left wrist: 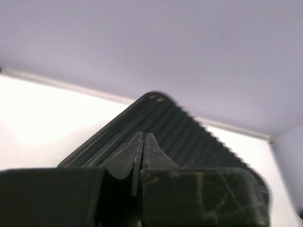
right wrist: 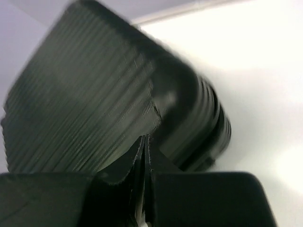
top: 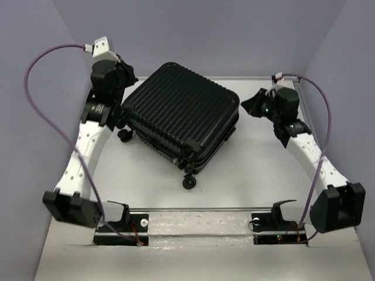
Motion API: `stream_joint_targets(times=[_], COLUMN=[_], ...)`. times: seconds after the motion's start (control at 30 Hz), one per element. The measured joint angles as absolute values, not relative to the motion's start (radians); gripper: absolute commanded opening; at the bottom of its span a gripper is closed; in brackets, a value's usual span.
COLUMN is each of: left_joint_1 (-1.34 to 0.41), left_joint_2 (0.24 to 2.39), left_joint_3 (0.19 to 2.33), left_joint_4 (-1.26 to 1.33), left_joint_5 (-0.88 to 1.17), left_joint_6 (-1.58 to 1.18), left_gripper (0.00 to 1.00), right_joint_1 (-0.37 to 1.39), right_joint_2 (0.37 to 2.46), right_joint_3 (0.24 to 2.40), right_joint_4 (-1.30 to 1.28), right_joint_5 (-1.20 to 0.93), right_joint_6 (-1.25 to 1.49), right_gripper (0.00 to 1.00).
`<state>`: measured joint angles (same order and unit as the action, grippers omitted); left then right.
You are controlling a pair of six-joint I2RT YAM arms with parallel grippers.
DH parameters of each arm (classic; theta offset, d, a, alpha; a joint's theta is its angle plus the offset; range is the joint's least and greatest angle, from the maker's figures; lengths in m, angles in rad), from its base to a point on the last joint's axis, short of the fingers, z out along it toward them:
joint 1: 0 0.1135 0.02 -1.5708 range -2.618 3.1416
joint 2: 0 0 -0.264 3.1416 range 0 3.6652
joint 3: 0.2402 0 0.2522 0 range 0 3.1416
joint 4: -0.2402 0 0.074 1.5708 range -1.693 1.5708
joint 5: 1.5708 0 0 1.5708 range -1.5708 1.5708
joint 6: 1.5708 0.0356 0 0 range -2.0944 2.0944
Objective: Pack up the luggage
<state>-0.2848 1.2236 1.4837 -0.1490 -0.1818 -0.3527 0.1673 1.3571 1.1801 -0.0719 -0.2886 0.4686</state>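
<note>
The large black ribbed hard-shell suitcase (top: 181, 120) lies closed and flat at the centre of the white table (top: 246, 175), its inside hidden. At its upper-left edge, the left gripper (left wrist: 143, 137) is pinched together on nothing. At mid-right, the right gripper (right wrist: 145, 139) is likewise closed and empty, with the shell blurred behind it.

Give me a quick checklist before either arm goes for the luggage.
1. The luggage lies flat on the table: ok.
2. The luggage is open for packing: not ok, it is closed.
3. The left gripper is empty: ok, shut on nothing.
4. The right gripper is empty: ok, shut on nothing.
5. Both fingertips are clear of the shell: cannot tell.
</note>
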Motion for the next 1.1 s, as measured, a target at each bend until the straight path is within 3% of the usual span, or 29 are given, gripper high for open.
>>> stream_joint_targets(times=[0.07,0.23,0.47,0.53,0.73,0.87,1.1], left_joint_1=[-0.199,-0.044,0.073,0.083,0.062,0.032,0.085], left_joint_2=[1.349,1.700,2.172,2.249,2.278,2.241,1.913], left_joint_3=[1.499,1.667,2.229,2.296,2.098,1.832,1.345], left_joint_4=[-0.147,-0.242,-0.419,-0.426,-0.405,-0.273,-0.035], left_joint_5=[-0.139,-0.053,0.065,0.115,0.249,0.310,0.243], left_joint_6=[-0.361,-0.368,-0.353,-0.349,-0.354,-0.405,-0.490], left_gripper=[0.06,0.06,0.06,0.06,0.06,0.06,0.06], right_joint_1=[0.181,0.238,0.313,0.322,0.323,0.321,0.295], right_joint_2=[1.234,1.146,1.151,1.171,1.338,1.439,1.683], right_joint_3=[0.987,0.697,0.620,0.630,0.743,0.832,1.098], right_joint_4=[-0.044,-0.020,-0.014,-0.007,0.017,-0.010,-0.060], right_joint_5=[-0.276,-0.271,-0.273,-0.273,-0.269,-0.265,-0.261], right_joint_6=[0.493,0.531,0.546,0.546,0.542,0.526,0.505], right_gripper=[0.07,0.07,0.07,0.07,0.07,0.07,0.07])
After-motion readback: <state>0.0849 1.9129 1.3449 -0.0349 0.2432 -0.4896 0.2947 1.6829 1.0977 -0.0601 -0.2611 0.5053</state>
